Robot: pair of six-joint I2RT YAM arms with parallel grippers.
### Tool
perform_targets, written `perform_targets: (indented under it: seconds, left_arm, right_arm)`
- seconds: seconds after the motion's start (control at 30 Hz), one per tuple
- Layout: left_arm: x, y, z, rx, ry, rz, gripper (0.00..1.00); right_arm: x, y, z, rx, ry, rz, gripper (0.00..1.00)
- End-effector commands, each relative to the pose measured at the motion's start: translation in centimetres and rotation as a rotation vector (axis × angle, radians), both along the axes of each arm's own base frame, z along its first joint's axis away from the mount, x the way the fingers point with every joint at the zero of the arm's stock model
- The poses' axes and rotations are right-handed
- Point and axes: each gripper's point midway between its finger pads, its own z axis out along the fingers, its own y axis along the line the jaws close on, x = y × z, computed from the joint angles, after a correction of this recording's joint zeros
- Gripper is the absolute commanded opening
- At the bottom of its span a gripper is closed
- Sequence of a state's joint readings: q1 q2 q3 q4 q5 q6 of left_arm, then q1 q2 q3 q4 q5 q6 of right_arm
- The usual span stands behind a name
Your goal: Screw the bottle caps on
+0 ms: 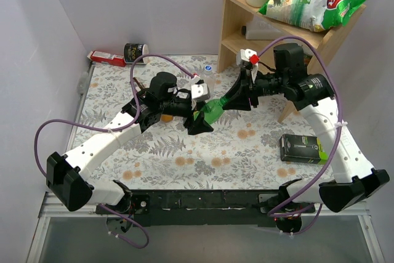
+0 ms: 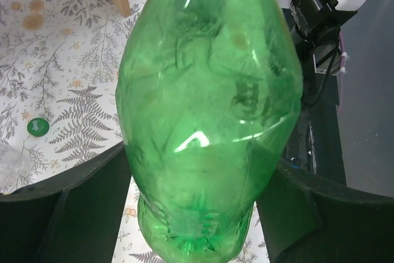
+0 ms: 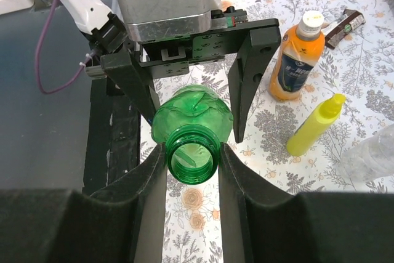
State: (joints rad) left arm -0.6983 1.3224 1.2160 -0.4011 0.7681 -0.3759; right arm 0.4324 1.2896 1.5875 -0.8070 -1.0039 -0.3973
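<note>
1. Green, see-through plastic, thin and crumpled, with dents and glossy streaks: that is your green bottle [image 2: 209,121]. It bulges at the middle and has a lobed base.
2. It lies on its side between your two arms, over the middle of the cloth [image 1: 154,152]. The neck points toward the right arm and the base toward the left.
3. Its round mouth is uncapped, a smooth open ring.
4. Your right gripper [image 3: 192,152] is clamped on the neck, with one matte black finger pressed to each side.
5. Your left gripper [image 2: 198,164] stands partway closed astride the base. Its broad black fingers sit right against the walls, but you cannot tell whether they press.
6. The green cap [image 2: 38,126], a small flat disc, lies on the cloth, apart from the green bottle.
7. The blue cap [image 1: 208,68] is on top of the clear bottle.
8. The orange bottle [image 3: 298,60] stands with a white cap [image 3: 313,18] on top and a dark label round its waist.
9. Just beside it is the slim yellow bottle [image 3: 314,127] with its pointed nozzle. The clear bottle [image 3: 372,155] shows blurred at the edge of the right wrist view.
10. The cloth is matte, printed with grey ferns and orange flowers.
</note>
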Motion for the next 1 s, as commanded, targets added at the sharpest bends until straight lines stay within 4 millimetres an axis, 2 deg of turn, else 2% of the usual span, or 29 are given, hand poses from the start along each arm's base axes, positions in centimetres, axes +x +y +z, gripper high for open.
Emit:
perform_targets:
  seconds: [0.0,0.13,0.2,0.23,0.33,0.37,0.43,0.47,0.5,0.57,0.63,0.67,0.7,0.77,0.8,0.83,0.87,0.9,0.93,0.97]
  left_arm:
    - [-0.8,-0.2,0.0,-0.023,0.014,-0.029,0.67]
    - [-0.7,-0.2,-0.5,-0.017,0.021,-0.019,0.54]
    - [-0.7,0.0,-0.5,-0.021,0.021,-0.004,0.52]
    - [-0.5,0.1,-0.6,-0.019,0.02,0.013,0.49]
    - [-0.3,0.9,-0.3,-0.032,0.016,0.043,0.46]
    - [-0.5,1.2,-0.4,-0.034,0.024,0.05,0.45]
    - [-0.3,2.1,1.0,-0.07,0.019,0.082,0.42]
    - [-0.3,2.5,1.4,-0.079,0.023,0.094,0.38]
    - [0.0,3.5,2.2,-0.098,0.006,0.126,0.37]
    - [0.8,4.6,2.9,-0.121,0.014,0.177,0.34]
    - [2.9,6.8,4.3,-0.147,0.031,0.264,0.31]
    - [4.8,8.8,4.6,-0.146,0.04,0.342,0.27]
    - [5.7,9.7,6.5,-0.169,0.012,0.373,0.18]
    - [7.7,11.6,7.7,-0.183,-0.004,0.441,0.0]
    - [9.2,13.5,8.7,-0.196,-0.036,0.511,0.0]
    - [9.6,14.5,9.5,-0.209,-0.061,0.541,0.0]
    - [10.1,15.4,10.2,-0.223,-0.084,0.567,0.0]
    - [11.1,17.6,10.6,-0.229,-0.097,0.634,0.0]
    - [11.4,18.7,11.6,-0.241,-0.119,0.668,0.0]
    - [12.1,21.2,12.2,-0.245,-0.134,0.748,0.0]
  right_arm:
    - [0.3,0.7,1.0,0.021,-0.03,0.026,0.01]
    - [0.5,1.2,1.0,0.018,-0.023,0.036,0.01]
    - [0.5,1.3,0.9,0.015,-0.022,0.046,0.08]
    - [0.4,1.3,0.7,0.009,-0.013,0.044,0.15]
    - [1.1,1.0,1.8,-0.008,-0.044,-0.008,0.67]
    - [1.5,0.8,2.2,-0.02,-0.042,-0.05,0.81]
    - [3.7,-0.3,3.1,-0.057,-0.089,-0.201,0.96]
    - [5.0,-0.8,3.4,-0.064,-0.112,-0.268,0.98]
    - [5.8,-1.3,3.6,-0.063,-0.127,-0.303,0.99]
    - [7.3,-1.7,2.8,-0.086,-0.149,-0.336,0.98]
    - [9.0,-1.6,0.7,-0.145,-0.178,-0.326,0.97]
    - [10.1,-1.8,-0.4,-0.179,-0.193,-0.342,0.94]
    - [11.4,-1.6,-2.2,-0.219,-0.192,-0.336,0.92]
    - [13.0,-1.9,-4.2,-0.256,-0.181,-0.322,0.81]
    - [14.2,-1.7,-6.1,-0.288,-0.183,-0.303,0.75]
    - [15.0,-1.8,-7.6,-0.309,-0.166,-0.31,0.69]
    - [16.0,-2.3,-8.6,-0.319,-0.156,-0.331,0.68]
    - [17.3,-2.2,-9.3,-0.305,-0.179,-0.347,0.68]
    - [18.0,-2.3,-10.2,-0.309,-0.189,-0.357,0.66]
    - [18.2,-2.9,-12.3,-0.338,-0.177,-0.369,0.66]
